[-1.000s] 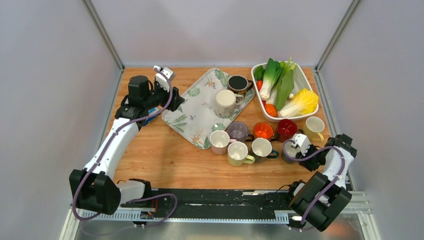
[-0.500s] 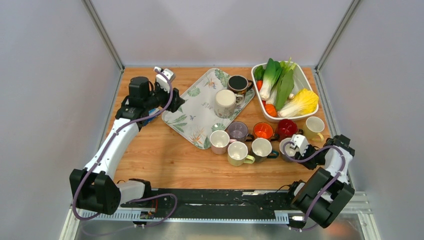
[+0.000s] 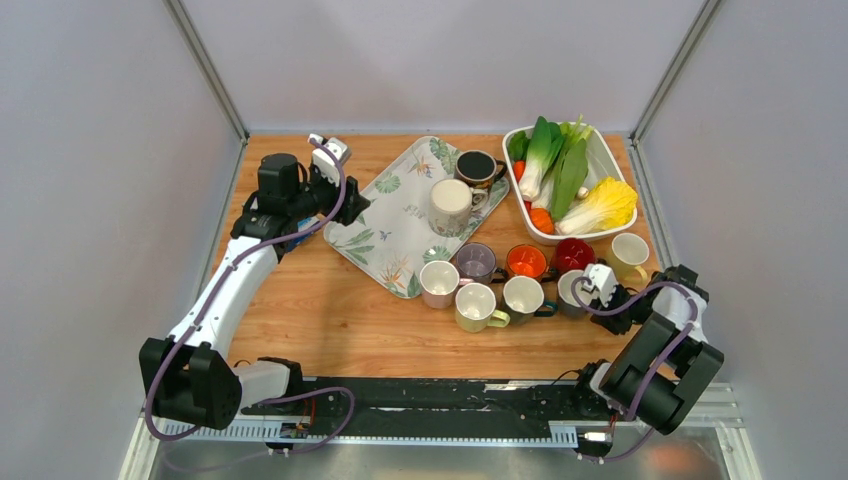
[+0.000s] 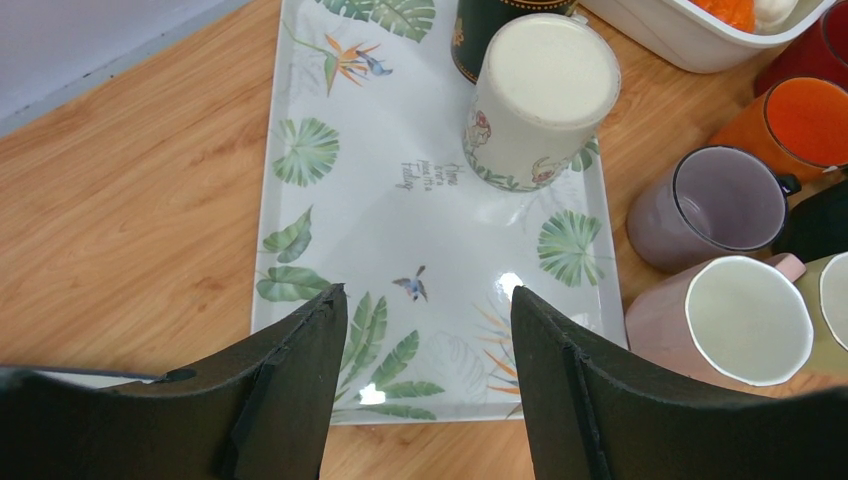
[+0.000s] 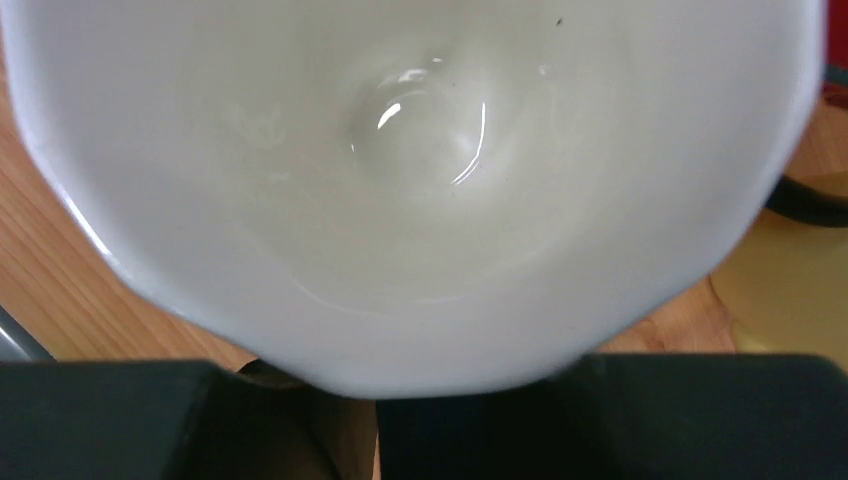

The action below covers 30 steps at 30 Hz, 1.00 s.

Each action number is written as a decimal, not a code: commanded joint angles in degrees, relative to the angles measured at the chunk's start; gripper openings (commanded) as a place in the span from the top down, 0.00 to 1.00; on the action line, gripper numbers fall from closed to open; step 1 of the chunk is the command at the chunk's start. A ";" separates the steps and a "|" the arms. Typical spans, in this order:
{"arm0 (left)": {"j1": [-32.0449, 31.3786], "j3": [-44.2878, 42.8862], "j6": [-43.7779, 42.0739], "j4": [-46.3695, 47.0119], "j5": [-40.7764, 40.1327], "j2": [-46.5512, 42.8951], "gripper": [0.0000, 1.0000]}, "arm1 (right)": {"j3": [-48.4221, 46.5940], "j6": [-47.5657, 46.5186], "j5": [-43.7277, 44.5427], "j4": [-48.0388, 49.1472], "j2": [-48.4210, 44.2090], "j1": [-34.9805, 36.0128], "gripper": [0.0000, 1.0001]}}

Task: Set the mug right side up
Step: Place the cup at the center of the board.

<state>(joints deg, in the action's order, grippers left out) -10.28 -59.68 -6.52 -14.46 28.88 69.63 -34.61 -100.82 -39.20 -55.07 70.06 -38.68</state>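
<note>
White mug (image 5: 420, 200) interior, right wrist only

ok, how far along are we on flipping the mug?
Done: the cluster of mugs on the wood stands mouth up. In hand: the right gripper appears closed on the grey mug with a white inside, itself upright. Remaining: the cream ceramic mug sits upside down on the leaf-print tray, untouched; the open left gripper hovers over the tray's near end.
</note>
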 commanded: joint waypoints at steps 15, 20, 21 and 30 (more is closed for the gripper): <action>0.24 0.99 0.72 4.45 2.92 -0.40 0.31 | -16.25 -1.87 6.83 -17.98 -10.91 -0.79 0.32; 0.31 2.33 0.98 6.95 4.01 -0.16 0.32 | -26.26 -2.03 2.12 -24.03 -13.27 -0.70 0.14; 0.21 2.67 0.94 7.33 4.09 -0.14 0.32 | -29.22 -0.56 -1.11 -23.74 -13.05 -0.62 0.09; 0.18 0.61 1.23 6.99 5.36 1.12 0.32 | -37.13 47.69 1.76 7.10 -4.99 32.76 0.10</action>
<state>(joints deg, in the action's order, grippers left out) -10.28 -56.88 -6.07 -9.15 32.40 70.37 -70.30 -77.43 -39.00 -64.10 61.63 -18.20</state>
